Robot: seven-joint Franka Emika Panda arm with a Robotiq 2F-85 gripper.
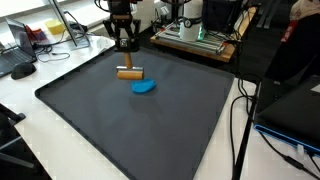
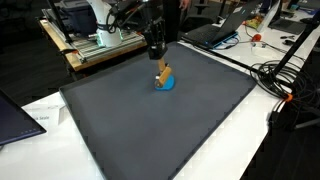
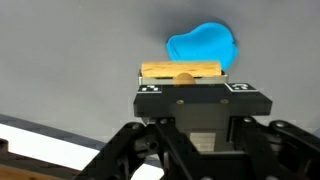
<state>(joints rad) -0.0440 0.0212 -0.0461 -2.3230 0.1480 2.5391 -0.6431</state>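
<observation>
A small wooden tool, a roller in a metal frame (image 1: 129, 73) with a short peg rising from its middle, is held above the dark grey mat (image 1: 150, 130). My gripper (image 1: 124, 46) hangs straight above it, shut on the peg. In the wrist view the roller (image 3: 180, 69) shows just beyond the gripper (image 3: 183, 82), whose body hides the fingertips. A flat blue blob (image 1: 144, 87) lies on the mat, below the raised roller. It shows in the other exterior view (image 2: 165, 84) under the wooden tool (image 2: 163, 72), with the gripper (image 2: 156, 52) above, and in the wrist view (image 3: 202, 45).
The mat (image 2: 170, 130) covers most of a white table. An aluminium-framed machine (image 2: 95, 40) stands behind it. Black cables (image 2: 285, 75) trail past one edge. A laptop (image 2: 15, 115) lies off a corner, and a second laptop (image 1: 295, 110) sits beside the mat.
</observation>
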